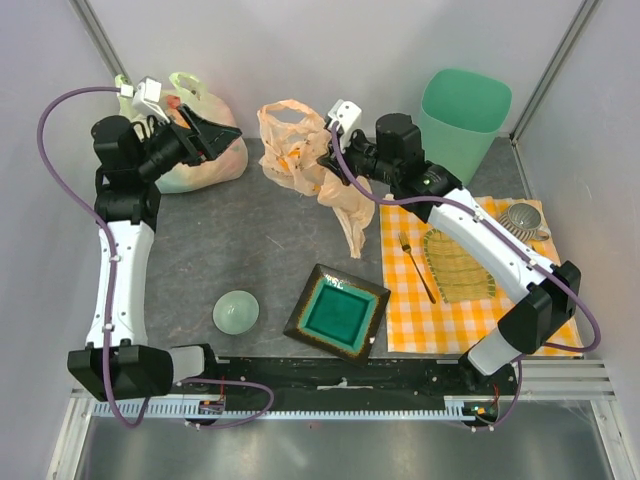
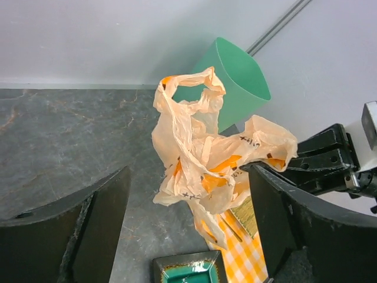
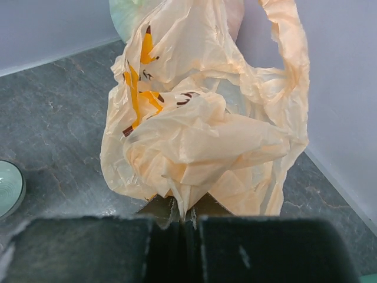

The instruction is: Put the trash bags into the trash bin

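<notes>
The peach-cream trash bag (image 1: 296, 148) is held up off the grey table at the back centre, with a tail hanging down toward the checked cloth. My right gripper (image 1: 326, 158) is shut on a fold of it; in the right wrist view the bag (image 3: 200, 118) bunches out from the closed right gripper (image 3: 187, 221). The mint-green trash bin (image 1: 465, 105) stands at the back right, behind the right arm. My left gripper (image 1: 215, 135) is open and empty at the back left. In the left wrist view it (image 2: 188, 177) faces the bag (image 2: 206, 153), with the bin (image 2: 235, 82) behind.
A yellow-green stuffed bag (image 1: 205, 160) lies under the left gripper. A small pale green bowl (image 1: 236, 311) and a square teal dish (image 1: 337, 311) sit near the front. A yellow checked cloth (image 1: 460, 305) at the right holds a fork (image 1: 415, 265) and a woven mat (image 1: 458, 265).
</notes>
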